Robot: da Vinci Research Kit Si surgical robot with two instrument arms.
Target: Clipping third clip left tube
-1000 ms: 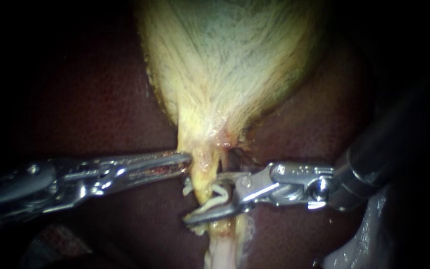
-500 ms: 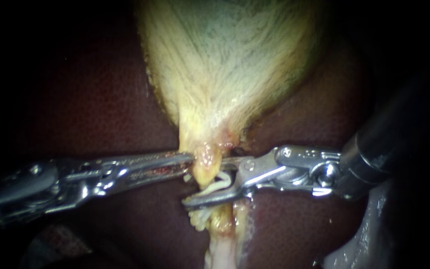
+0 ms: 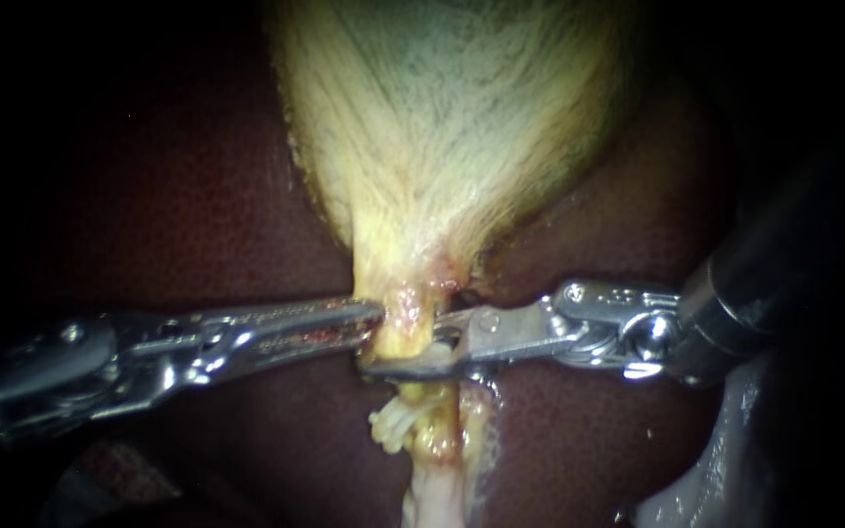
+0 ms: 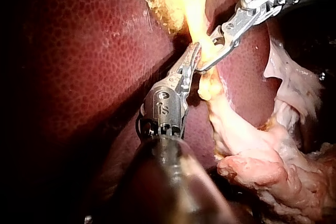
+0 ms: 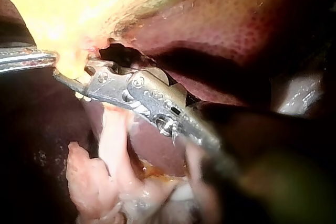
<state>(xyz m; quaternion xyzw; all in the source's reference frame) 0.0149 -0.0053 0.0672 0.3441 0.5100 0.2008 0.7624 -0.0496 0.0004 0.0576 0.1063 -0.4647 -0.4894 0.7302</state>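
Closing since a second ago, the slender silver right instrument [image 3: 408, 357] now clamps its jaws from two sides on the pale yellow tube [image 3: 403, 328], just below the tapering yellowish gallbladder [image 3: 452, 127]. Opposite, the slender silver left instrument [image 3: 369, 315], jaws together, touches the tube's other edge. Dark red liver [image 3: 198, 196] lies bare on both sides of the gallbladder.

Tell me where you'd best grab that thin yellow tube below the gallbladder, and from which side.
Probably its narrow stretch just under the gallbladder, from the side: the tube runs downward there, so jaws cross it squarely, as the right instrument does, shut on it.
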